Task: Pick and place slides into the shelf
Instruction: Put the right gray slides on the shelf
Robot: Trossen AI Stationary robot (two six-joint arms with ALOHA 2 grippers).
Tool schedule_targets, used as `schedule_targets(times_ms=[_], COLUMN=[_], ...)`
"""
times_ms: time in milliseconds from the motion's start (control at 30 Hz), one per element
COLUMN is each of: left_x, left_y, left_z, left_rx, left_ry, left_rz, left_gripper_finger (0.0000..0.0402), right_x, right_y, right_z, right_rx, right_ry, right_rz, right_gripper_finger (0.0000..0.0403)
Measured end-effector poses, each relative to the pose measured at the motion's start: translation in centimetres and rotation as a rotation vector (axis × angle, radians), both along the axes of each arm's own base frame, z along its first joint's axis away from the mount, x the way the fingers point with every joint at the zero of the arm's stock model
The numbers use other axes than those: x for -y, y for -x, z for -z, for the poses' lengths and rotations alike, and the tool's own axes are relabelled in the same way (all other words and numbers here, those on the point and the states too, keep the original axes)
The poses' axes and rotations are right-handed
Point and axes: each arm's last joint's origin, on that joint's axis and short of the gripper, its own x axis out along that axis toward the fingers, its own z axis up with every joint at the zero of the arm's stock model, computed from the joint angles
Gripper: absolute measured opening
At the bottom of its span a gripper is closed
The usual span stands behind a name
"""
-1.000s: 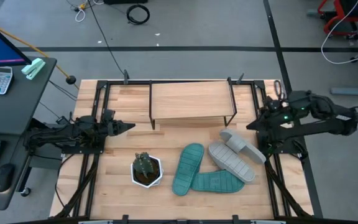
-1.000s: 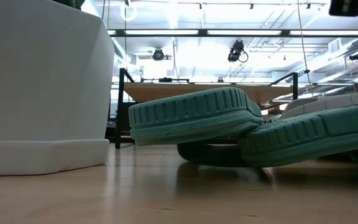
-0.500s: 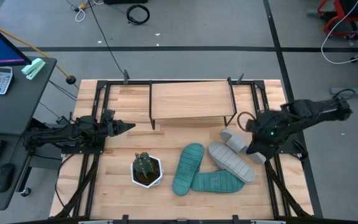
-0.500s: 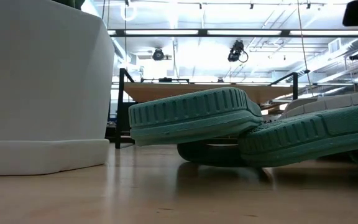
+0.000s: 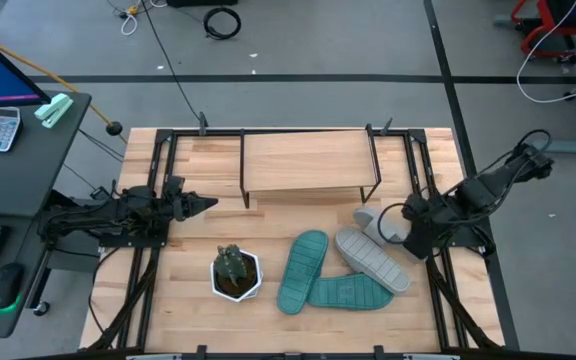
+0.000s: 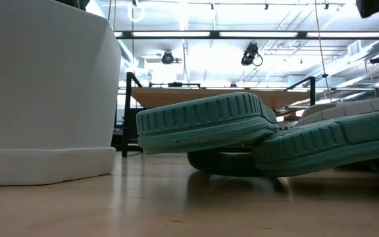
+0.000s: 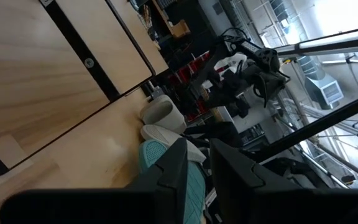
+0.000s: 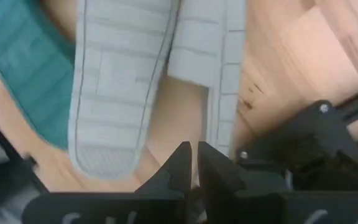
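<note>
Four slides lie in a heap right of the table's middle. Two are teal (image 5: 301, 270) (image 5: 348, 293) and two are light grey (image 5: 373, 258) (image 5: 376, 222). In the low view one teal slide (image 6: 206, 122) rests propped on the other (image 6: 328, 141). The shelf (image 5: 308, 165) stands at the far edge. My right gripper (image 5: 409, 232) hangs shut above the grey slides (image 8: 123, 81) (image 8: 224, 56), pointing down and touching nothing. My left gripper (image 5: 206, 205) waits slightly open and level at the left side.
A small plant in a white pot (image 5: 236, 273) stands near the front, left of the slides, and fills the left of the low view (image 6: 45, 92). Black frame rails (image 5: 438, 270) run along the table's sides. Bare wood lies between the shelf and the slides.
My right gripper has swung from the table's right edge toward the grey slides, sunk lower and tipped from nearly level to pointing down. The slides have not moved.
</note>
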Motion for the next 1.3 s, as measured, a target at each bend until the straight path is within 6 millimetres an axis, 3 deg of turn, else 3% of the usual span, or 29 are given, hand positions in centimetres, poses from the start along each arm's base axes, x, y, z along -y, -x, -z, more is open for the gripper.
schedule_targets(times_ms=[300, 567, 700, 1033, 1133, 1300], left_x=[0.0, -0.1, -0.1, -0.1, -0.1, -0.1], left_y=[-0.3, -0.7, -0.8, -0.9, -0.9, -0.9], left_z=[0.4, 0.8, 1.0, 1.2, 1.2, 1.2], left_rx=[-0.045, -0.098, -0.121, -0.142, -0.141, -0.145], left_ry=[0.005, 0.017, 0.036, 0.039, 0.038, 0.02], left_rz=[-0.003, -0.003, -0.003, -0.004, -0.004, -0.004], left_gripper_finger=[0.0078, 0.0081, 0.0078, 0.0083, 0.0079, 0.008], right_x=[-0.2, 0.3, 0.4, 0.2, -0.1, -0.6], right_y=[0.0, 0.5, 0.6, 0.0, -0.5, -1.4], right_z=[4.5, 5.4, 5.5, 6.0, 6.2, 7.1], right_rx=[-0.029, -0.083, -0.081, -0.049, -0.077, -0.145], right_ry=[-0.066, 0.035, 0.058, 0.091, 0.099, 0.134], right_rz=[0.114, 0.099, 0.02, 0.114, 0.112, 0.144], right_gripper_finger=[0.0034, 0.0046, 0.0089, 0.0275, 0.03, 0.0301])
